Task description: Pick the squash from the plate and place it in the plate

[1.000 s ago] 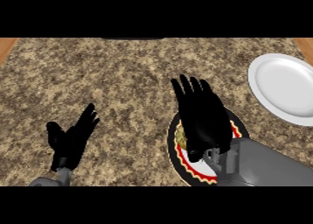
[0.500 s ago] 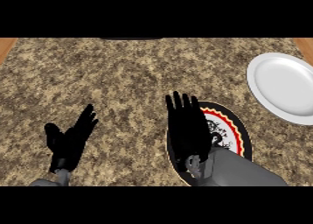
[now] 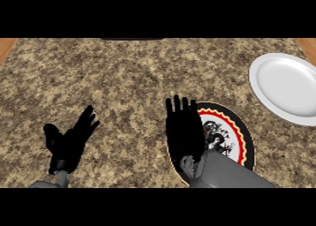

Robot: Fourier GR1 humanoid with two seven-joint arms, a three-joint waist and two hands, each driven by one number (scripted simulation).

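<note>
Nearest, the right robot hand (image 3: 185, 132) hovers over the left half of the dark patterned plate (image 3: 235, 132), fingers straight and together, holding nothing visible; the left robot hand (image 3: 69, 141), well to the left of this plate, rests open, fingers up; the squash does not show, probably hidden under the right robot hand; the step seems to be the reach before grasping; next the fingers must curl round the squash, then carry it to the white plate (image 3: 287, 88), farther right of the patterned plate.
</note>
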